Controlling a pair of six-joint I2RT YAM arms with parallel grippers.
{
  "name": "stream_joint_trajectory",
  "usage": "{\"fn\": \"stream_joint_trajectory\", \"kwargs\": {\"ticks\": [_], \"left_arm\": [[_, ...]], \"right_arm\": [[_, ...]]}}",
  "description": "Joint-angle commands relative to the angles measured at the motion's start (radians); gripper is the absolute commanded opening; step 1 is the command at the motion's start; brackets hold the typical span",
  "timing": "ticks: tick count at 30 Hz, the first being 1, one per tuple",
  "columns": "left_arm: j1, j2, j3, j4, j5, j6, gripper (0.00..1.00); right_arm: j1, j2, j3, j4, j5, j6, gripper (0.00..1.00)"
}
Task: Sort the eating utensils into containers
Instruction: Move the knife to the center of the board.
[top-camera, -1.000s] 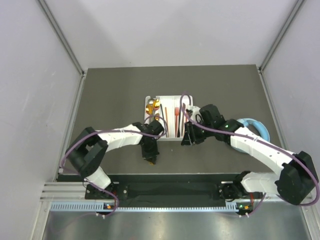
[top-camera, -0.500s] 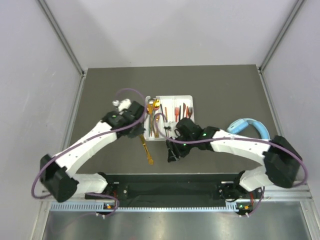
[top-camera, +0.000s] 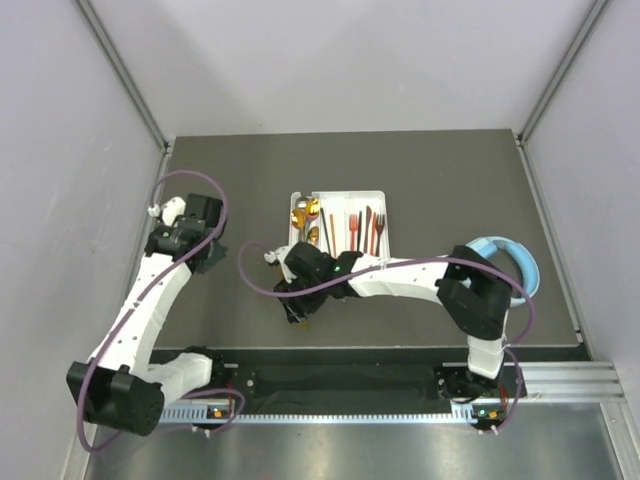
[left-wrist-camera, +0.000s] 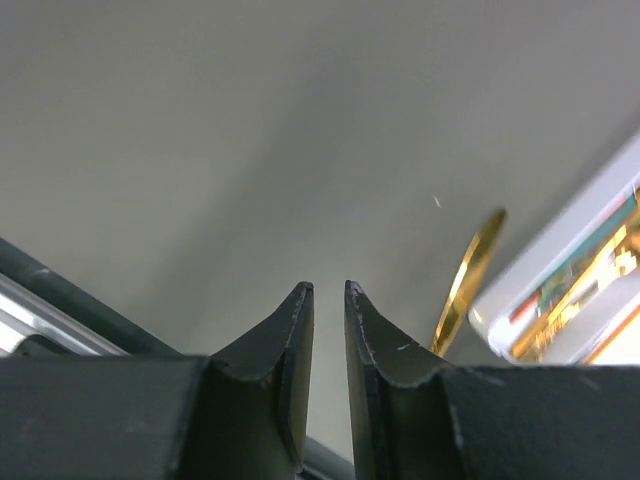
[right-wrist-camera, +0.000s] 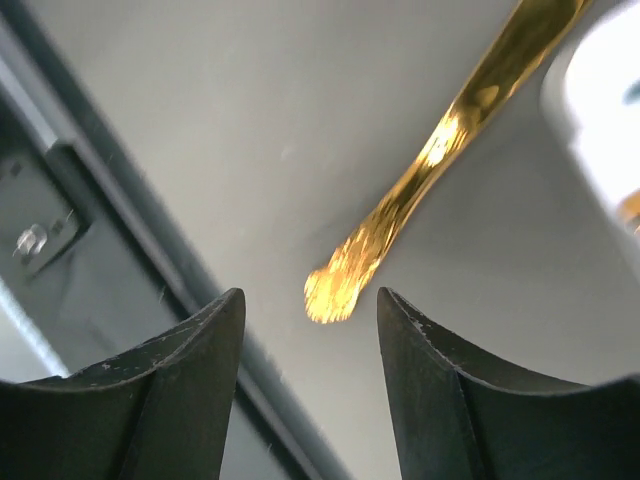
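Note:
A gold utensil (right-wrist-camera: 440, 150) lies on the dark table just in front of the white tray (top-camera: 378, 197). In the top view only its near end (top-camera: 301, 320) shows below my right gripper (top-camera: 296, 302). That gripper (right-wrist-camera: 310, 300) hangs open over the utensil's tip, with the tip between and just ahead of the fingertips, untouched. Several red, orange, gold and dark utensils (top-camera: 358, 225) lie in the tray's compartments. My left gripper (top-camera: 210, 260) is far to the left over bare table. Its fingers (left-wrist-camera: 295, 330) stand a narrow gap apart and hold nothing. The left wrist view shows the gold utensil (left-wrist-camera: 470, 280) and the tray's corner (left-wrist-camera: 560, 270).
Light-blue headphones (top-camera: 515, 255) lie at the right, by the right arm's elbow. The table's front rail (right-wrist-camera: 90, 190) runs close to the gold utensil's tip. Grey side walls border the table.
My left arm has swung from the gold utensil out to the far left, with its jaws parting slightly. My right arm has moved from the tray to over the utensil's near end, opening wider.

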Motion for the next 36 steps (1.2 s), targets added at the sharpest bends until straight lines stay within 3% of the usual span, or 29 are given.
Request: {"fn": "stream_joint_trajectory", "kwargs": {"ticks": [1,6,15,17,19,21,22,28,30,31,36], "left_arm": [[0.130,-0.036,-0.002,0.061,0.045,0.105,0.25],[0.267,-0.033,0.030,0.087,0.086,0.179,0.24],[0.336,-0.068,0.022,0.106,0.116,0.231,0.24],[0.339,-0.073,0.001,0.114,0.126,0.231,0.24],[0.342,-0.081,-0.014,0.123,0.128,0.234,0.24],[0.345,-0.085,-0.027,0.127,0.123,0.241,0.24],[0.344,-0.085,-0.028,0.132,0.123,0.245,0.24],[0.347,-0.081,-0.030,0.149,0.139,0.257,0.24],[0.347,-0.078,-0.028,0.155,0.146,0.257,0.24],[0.348,-0.078,-0.027,0.153,0.148,0.257,0.25],[0.347,-0.082,-0.037,0.164,0.157,0.268,0.24]], "right_arm": [[0.030,0.079,0.114,-0.033,0.124,-0.052,0.56],[0.033,0.157,0.158,-0.061,0.181,-0.058,0.56],[0.044,0.251,0.207,-0.177,0.279,-0.042,0.51],[0.047,0.263,0.198,-0.209,0.285,-0.040,0.48],[0.056,0.263,0.178,-0.245,0.303,-0.032,0.34],[0.070,0.255,0.157,-0.263,0.337,-0.025,0.31],[0.076,0.252,0.137,-0.286,0.351,-0.023,0.24],[0.107,0.275,0.115,-0.367,0.392,-0.046,0.19],[0.110,0.286,0.112,-0.381,0.409,-0.061,0.10],[0.108,0.294,0.117,-0.401,0.418,-0.064,0.00],[0.110,0.262,0.051,-0.414,0.440,-0.080,0.00]]}}
